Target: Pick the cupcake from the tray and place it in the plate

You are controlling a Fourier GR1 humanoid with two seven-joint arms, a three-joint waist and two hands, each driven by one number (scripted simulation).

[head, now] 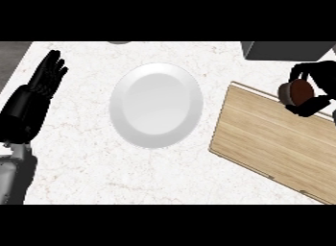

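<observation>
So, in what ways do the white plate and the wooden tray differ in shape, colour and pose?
The plate is round and white; the tray is rectangular with light wood grain. The plate sits at the counter's middle, the tray at the right, turned at an angle. The right hand holds the cupcake over the tray's upper edge; no hand is near the plate. Both rest on the counter and carry nothing.

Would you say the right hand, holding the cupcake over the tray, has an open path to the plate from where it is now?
Probably yes. The right hand is curled round the cupcake above the wooden tray, and only bare counter lies between it and the white plate. The left hand rests open on the far side.
</observation>
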